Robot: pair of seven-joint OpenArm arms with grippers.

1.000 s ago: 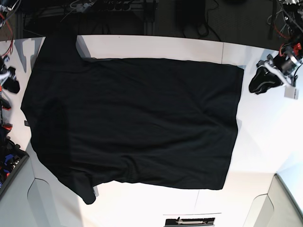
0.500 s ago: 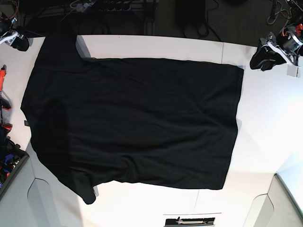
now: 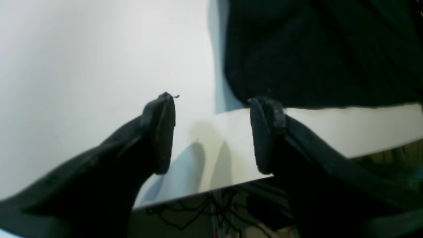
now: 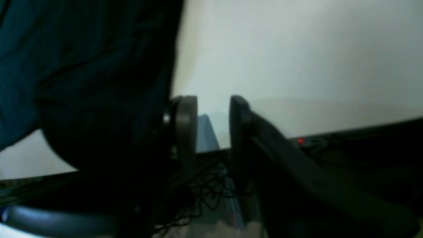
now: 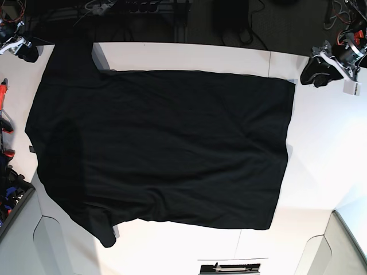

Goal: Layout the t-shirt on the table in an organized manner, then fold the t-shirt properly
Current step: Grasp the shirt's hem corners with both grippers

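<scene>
A black shirt (image 5: pixel 160 149) is lying spread across the white table (image 5: pixel 321 149) in the base view, plain side up, covering most of the middle and reaching to the left edge. At the near edge, one sleeve is trailing off to the near left and the near hem is showing a few ripples. Across the middle the body is lying nearly flat, with faint creases. At the far left the other sleeve is running up to the far edge of the table.

The right gripper (image 4: pixel 211 129) is hovering at the far left corner, its jaws a narrow gap apart and holding nothing, with dark cloth just beside one finger. The left gripper (image 3: pixel 211 132) is hanging over the far right corner, its jaws spread wide and empty, and the shirt's far right hem corner is lying just ahead of it.

The cloth looks soft, light and limp, likely to sag and bunch if lifted by a single point. Pinching at hem corners, shoulders or sleeve edges, with both arms working together, is probably the safest way to keep each fold straight.
</scene>
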